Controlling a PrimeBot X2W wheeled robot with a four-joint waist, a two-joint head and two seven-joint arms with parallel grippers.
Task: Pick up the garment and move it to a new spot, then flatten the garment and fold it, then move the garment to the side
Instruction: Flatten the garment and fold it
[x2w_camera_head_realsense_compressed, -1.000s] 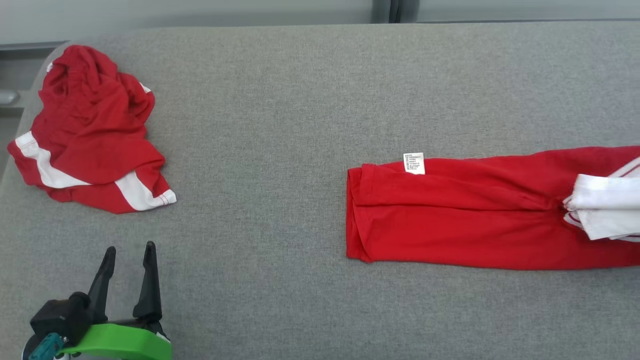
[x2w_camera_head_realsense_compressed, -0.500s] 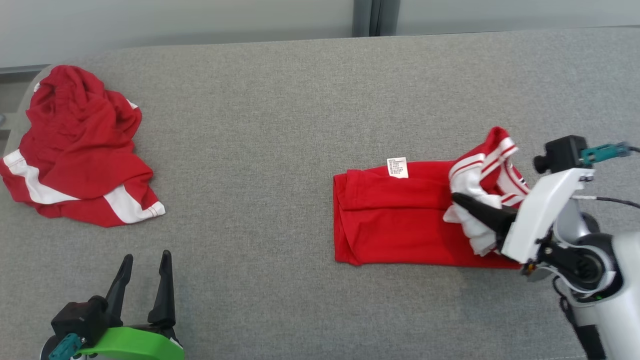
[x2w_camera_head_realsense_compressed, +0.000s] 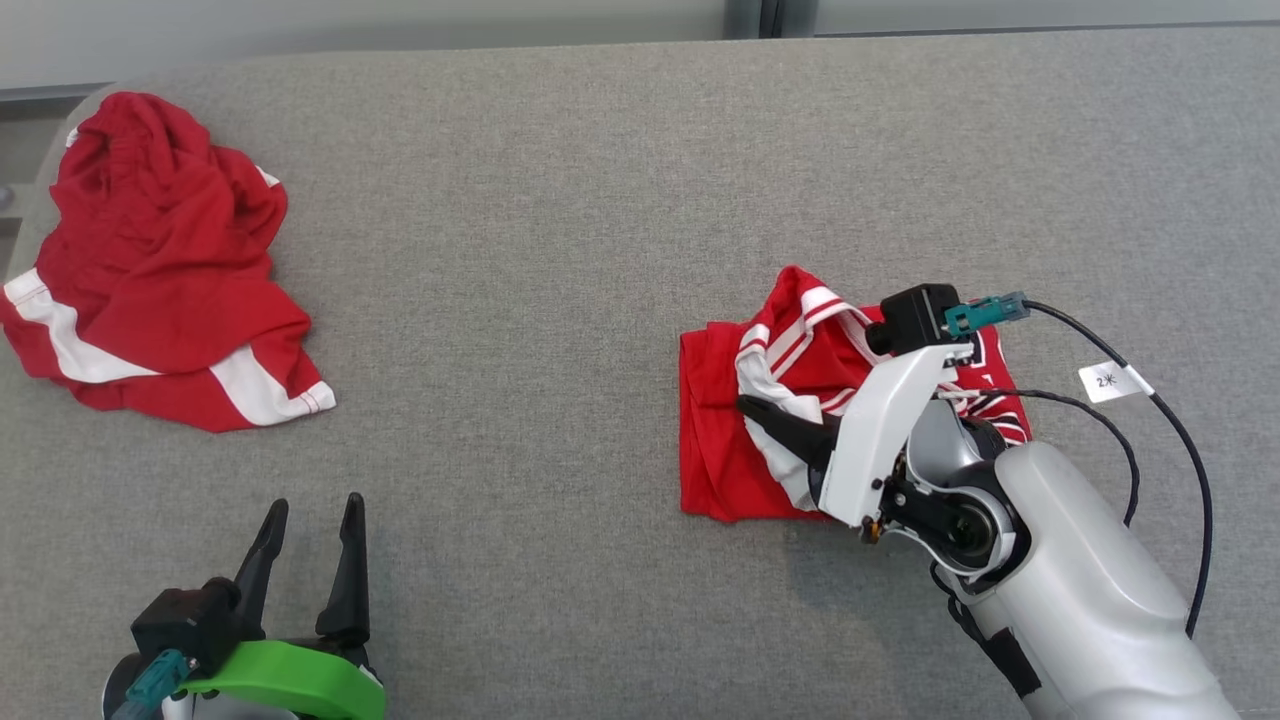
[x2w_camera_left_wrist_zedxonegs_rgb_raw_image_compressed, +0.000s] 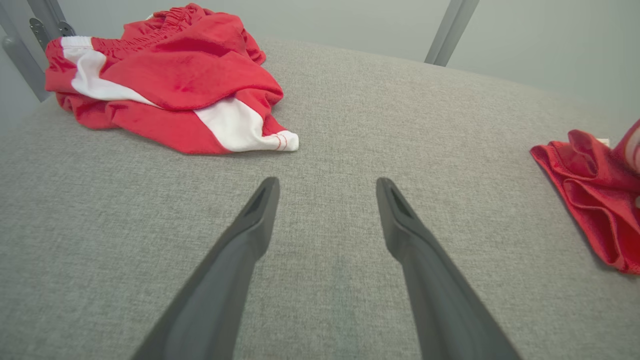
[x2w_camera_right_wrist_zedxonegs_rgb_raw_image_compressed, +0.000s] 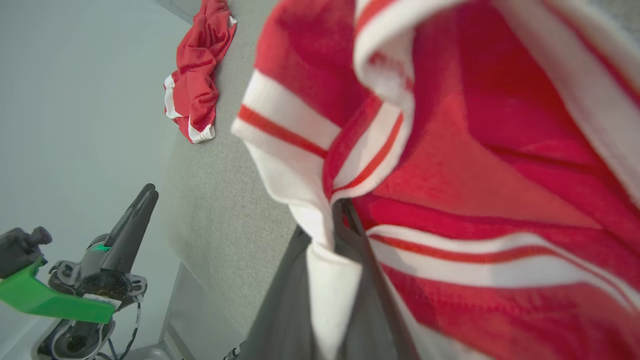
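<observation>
Right claw: the right claw (x2w_camera_head_realsense_compressed: 752, 406) is pinched shut on the white, red-striped hem of the garment (x2w_camera_head_realsense_compressed: 712, 455). The wrist view shows white cloth clamped between its two dark fingers.
Garment: it lies directly under and just ahead of the right claw. The plain red part lies flat on the surface. The striped end is raised and doubled back over it, draping round the claw's fingers.
Left claw: the left claw (x2w_camera_head_realsense_compressed: 313, 505) is spread wide and holds nothing. It sits low over bare surface, well apart from the garment.
Step in hand: this looks like the fold, with the held end carried over the flat red half towards the far edge.
Next move: it probably calls for lowering the striped end until its edge lines up with the red edge beyond the claw's tips. The right claw should then let go cleanly, so the cloth does not drag back with the fingers. The layers look loose, so a slow set-down seems wise.
Second garment: a crumpled red and white heap (x2w_camera_head_realsense_compressed: 150, 270) lies ahead of the left claw, well apart from the right one.
Surface: a grey woven pad (x2w_camera_head_realsense_compressed: 560, 220), soft-looking and even, stretches beyond both claws.
Room: a pale wall (x2w_camera_head_realsense_compressed: 350, 25) runs behind the pad's far edge, with a dark upright post (x2w_camera_head_realsense_compressed: 770, 15) in it.
</observation>
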